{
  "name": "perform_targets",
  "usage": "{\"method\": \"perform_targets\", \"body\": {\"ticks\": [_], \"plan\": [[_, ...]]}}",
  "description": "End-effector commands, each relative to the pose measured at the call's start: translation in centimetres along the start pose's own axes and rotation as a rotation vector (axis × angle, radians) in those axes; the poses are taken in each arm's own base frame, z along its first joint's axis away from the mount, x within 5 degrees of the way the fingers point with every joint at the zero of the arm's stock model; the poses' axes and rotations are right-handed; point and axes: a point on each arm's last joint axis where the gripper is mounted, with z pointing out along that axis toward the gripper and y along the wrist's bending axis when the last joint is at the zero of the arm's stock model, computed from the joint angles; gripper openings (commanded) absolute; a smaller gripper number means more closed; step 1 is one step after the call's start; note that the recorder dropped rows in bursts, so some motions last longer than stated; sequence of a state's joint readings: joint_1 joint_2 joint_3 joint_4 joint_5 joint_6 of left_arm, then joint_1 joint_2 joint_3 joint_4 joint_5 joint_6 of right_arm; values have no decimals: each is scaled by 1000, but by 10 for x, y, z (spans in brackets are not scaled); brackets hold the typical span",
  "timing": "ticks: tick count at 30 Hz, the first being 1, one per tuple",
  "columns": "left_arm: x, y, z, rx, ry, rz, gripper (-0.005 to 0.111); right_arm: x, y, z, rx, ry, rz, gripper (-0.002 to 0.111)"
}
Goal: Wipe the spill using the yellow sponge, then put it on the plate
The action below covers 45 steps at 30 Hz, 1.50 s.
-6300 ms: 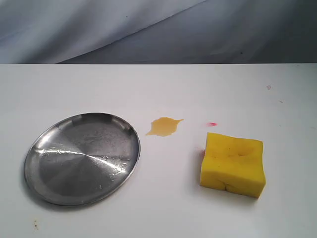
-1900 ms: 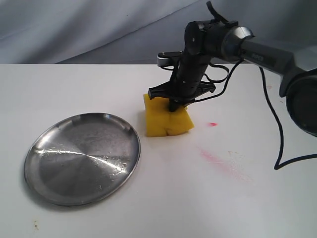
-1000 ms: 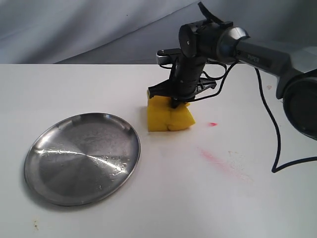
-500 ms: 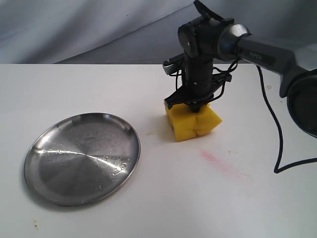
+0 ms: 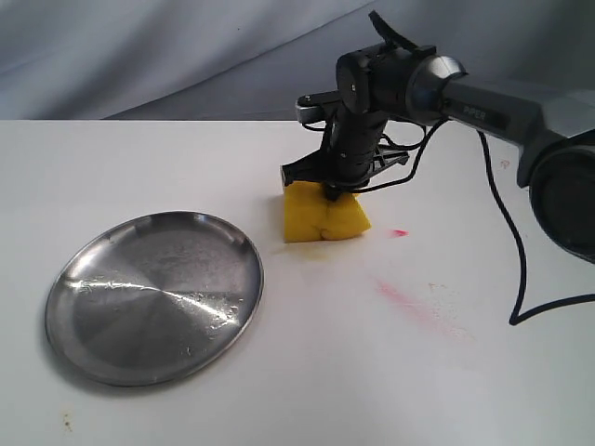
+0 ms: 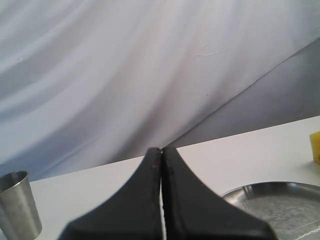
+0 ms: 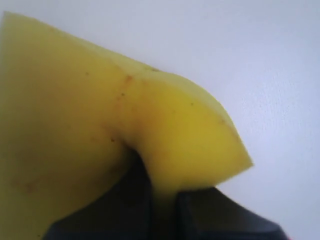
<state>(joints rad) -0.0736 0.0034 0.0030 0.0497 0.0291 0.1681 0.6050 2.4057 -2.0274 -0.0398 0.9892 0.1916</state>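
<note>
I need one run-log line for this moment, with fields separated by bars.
phase: wiping | right gripper: shut on yellow sponge, on table | spill: smears still visible | plate: no sponge yet | left gripper: shut, empty

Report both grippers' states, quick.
Left gripper: closed, holding nothing.
Right gripper: closed on the yellow sponge.

White matte bench (image 5: 139, 158), pale grey-blue cloth backdrop (image 5: 186, 46) hanging behind its far edge, soft diagonal folds, darker shaded band, even diffuse light
</note>
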Motion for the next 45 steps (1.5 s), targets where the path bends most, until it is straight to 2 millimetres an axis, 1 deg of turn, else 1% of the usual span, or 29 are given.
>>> {"method": "perform_targets", "body": {"ticks": [1,2,5,7,9,10,11,13,14,15,18,21,24,27,29,31,32,33,34,37,39,42,45], "plan": [[-2,1,0,-6,-11,-16,0,13,11,4,-24,115,-110,0],[-2,1,0,-6,-11,-16,0,17,16,4,-34,142,-162,0],[-2,1,0,-6,-11,-16,0,28,23,2,-6,243,-240,0],[-2,1,0,-6,-11,-16,0,29,28,1,21,243,-288,0],[-2,1,0,-6,-11,-16,0,37,36,-4,38,256,-322,0],[-2,1,0,-6,-11,-16,0,51,39,-10,46,291,-339,0],[-2,1,0,-6,-11,-16,0,63,38,-11,46,315,-344,0],[-2,1,0,-6,-11,-16,0,74,35,-17,41,300,-344,0],[-2,1,0,-6,-11,-16,0,86,32,-17,41,311,-341,0],[-2,1,0,-6,-11,-16,0,92,27,-21,51,296,-332,0],[-2,1,0,-6,-11,-16,0,113,3,-28,93,286,-303,0],[-2,1,0,-6,-11,-16,0,120,-21,-32,120,265,-236,0],[-2,1,0,-6,-11,-16,0,114,-45,-34,134,244,-143,0],[-2,1,0,-6,-11,-16,0,98,-60,-37,136,168,-61,0],[-2,1,0,-6,-11,-16,0,82,-64,-38,138,134,-30,0],[-2,1,0,-6,-11,-16,0,69,-64,-35,143,131,-25,0],[-2,1,0,-6,-11,-16,0,58,-64,-34,145,122,-21,0],[-2,1,0,-6,-11,-16,0,49,-62,-30,147,124,-20,0],[-2,1,0,-6,-11,-16,0,46,-61,-24,147,140,-17,0],[-2,1,0,-6,-11,-16,0,23,-49,-11,110,156,3,0],[-2,1,0,-6,-11,-16,0,15,-41,0,71,171,-1,0],[-2,1,0,-6,-11,-16,0,2,-22,4,5,152,-9,0],[-2,1,0,-6,-11,-16,0,-3,-3,6,-49,141,-29,0]]}}
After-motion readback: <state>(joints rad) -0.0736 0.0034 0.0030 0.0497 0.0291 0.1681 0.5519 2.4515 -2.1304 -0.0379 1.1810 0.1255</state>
